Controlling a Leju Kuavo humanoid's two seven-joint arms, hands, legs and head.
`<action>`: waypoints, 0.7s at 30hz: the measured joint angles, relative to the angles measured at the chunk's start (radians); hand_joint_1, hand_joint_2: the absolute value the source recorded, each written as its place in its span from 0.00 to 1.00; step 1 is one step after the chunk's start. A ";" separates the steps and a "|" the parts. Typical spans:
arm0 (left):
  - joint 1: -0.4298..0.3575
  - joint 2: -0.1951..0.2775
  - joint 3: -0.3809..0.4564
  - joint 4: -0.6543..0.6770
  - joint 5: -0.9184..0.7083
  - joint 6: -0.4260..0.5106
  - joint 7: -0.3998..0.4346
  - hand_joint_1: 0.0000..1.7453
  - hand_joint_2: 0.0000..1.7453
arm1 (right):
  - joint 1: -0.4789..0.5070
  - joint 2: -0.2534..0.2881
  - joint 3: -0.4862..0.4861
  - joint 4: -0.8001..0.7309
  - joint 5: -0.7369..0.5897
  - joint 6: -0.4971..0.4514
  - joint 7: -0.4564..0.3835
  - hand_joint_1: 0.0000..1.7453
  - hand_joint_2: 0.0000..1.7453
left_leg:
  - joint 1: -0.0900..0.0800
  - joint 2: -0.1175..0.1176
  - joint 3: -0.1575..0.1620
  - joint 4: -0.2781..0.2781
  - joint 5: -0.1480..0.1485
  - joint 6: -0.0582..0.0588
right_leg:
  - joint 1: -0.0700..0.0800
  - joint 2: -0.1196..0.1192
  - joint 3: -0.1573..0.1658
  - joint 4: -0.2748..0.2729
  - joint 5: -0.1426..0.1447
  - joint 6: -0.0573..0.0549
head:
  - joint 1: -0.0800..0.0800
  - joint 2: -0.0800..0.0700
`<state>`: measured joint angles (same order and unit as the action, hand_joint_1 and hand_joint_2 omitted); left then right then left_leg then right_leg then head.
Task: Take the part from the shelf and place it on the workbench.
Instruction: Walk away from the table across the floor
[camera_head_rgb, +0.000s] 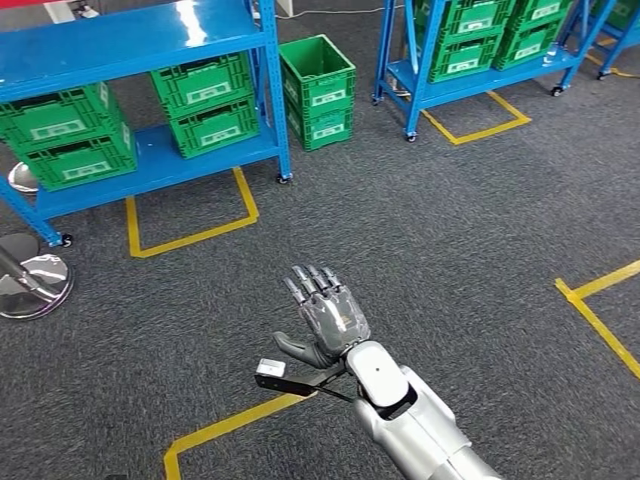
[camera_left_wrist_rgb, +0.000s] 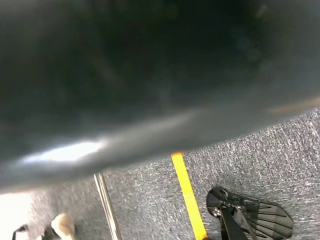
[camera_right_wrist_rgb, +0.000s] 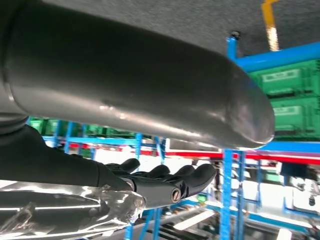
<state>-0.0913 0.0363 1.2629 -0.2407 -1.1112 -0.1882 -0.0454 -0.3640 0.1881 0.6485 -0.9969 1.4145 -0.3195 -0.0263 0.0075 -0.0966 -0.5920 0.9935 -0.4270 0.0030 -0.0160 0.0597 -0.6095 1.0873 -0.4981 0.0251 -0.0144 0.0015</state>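
Note:
My right hand (camera_head_rgb: 328, 315) hovers over the grey carpet in the head view, palm down, fingers spread, holding nothing. The right wrist view has its thick grey thumb (camera_right_wrist_rgb: 132, 80) and straight dark fingers (camera_right_wrist_rgb: 166, 182) stretched toward blue racks. A blue shelf (camera_head_rgb: 151, 40) stands at the far left with green crates (camera_head_rgb: 204, 100) on its lower level; what they hold is hidden. A dark blurred bulk of my left hand (camera_left_wrist_rgb: 151, 75) sits close to the left wrist camera, above carpet, and its fingers are hidden.
A green crate stack (camera_head_rgb: 317, 90) stands on the floor between the left shelf and a second blue shelf (camera_head_rgb: 468, 80) with crates. Yellow tape lines (camera_head_rgb: 189, 235) mark bays on the carpet. A round silver base (camera_head_rgb: 30, 280) lies at the left edge.

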 joint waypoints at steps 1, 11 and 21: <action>-0.001 0.000 0.000 0.000 0.000 -0.001 0.000 0.00 0.00 | 0.000 0.000 0.000 0.001 0.000 -0.001 -0.001 0.00 0.00 | 0.001 -0.013 -0.004 0.002 0.001 -0.007 | -0.004 0.024 0.021 -0.044 0.013 -0.002 | 0.000 0.000; -0.001 0.004 0.000 0.001 -0.002 -0.001 0.000 0.00 0.00 | -0.001 0.002 0.001 0.005 0.000 -0.005 -0.004 0.00 0.00 | 0.005 0.081 -0.103 0.169 -0.084 -0.050 | 0.001 -0.049 0.048 -0.077 0.011 -0.040 | -0.011 0.000; 0.005 0.007 0.000 0.001 -0.004 0.001 0.000 0.00 0.00 | -0.004 0.003 0.001 0.011 -0.001 -0.007 -0.004 0.00 0.00 | -0.008 0.132 -0.019 0.011 0.004 -0.009 | 0.017 -0.170 0.075 -0.076 -0.025 -0.010 | -0.011 0.000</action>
<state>-0.0863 0.0435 1.2627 -0.2399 -1.1152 -0.1876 -0.0454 -0.3677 0.1907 0.6499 -0.9859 1.4137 -0.3268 -0.0301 -0.0003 0.0352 -0.6107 1.0045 -0.4230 -0.0061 0.0013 -0.1103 -0.5342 1.0113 -0.5227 0.0146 -0.0257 0.0015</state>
